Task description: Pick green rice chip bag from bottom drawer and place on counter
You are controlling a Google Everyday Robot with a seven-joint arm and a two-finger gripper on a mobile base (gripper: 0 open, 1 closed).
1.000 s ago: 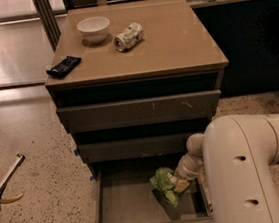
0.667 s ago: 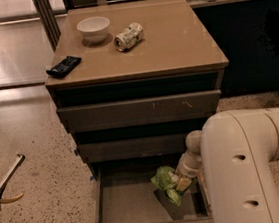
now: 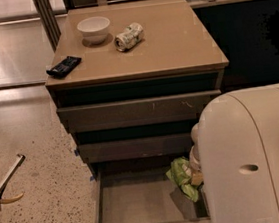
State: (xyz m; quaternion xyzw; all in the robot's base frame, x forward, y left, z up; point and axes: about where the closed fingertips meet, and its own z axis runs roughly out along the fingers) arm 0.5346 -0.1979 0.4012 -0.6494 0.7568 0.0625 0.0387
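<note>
- Cabinet: three dark drawers under a tan counter (image 3: 173, 54); the two upper drawers (image 3: 134, 112) are closed.
- Bottom drawer (image 3: 132, 205): pulled out toward the camera, its floor mostly bare.
- Green rice chip bag (image 3: 181, 175): crumpled, at the right side of the bottom drawer near its back and below the middle drawer's front; a dark shadow lies on the drawer floor beneath it.
- Gripper (image 3: 195, 170): reaches down into the right side of the bottom drawer and touches the bag's right edge. It is largely hidden behind the white arm (image 3: 251, 161), but it is grasping the bag.
- Counter items: a white bowl (image 3: 94, 28) and a crushed can (image 3: 129, 36) near the back, and a black packet (image 3: 64, 66) at the left edge.
</note>
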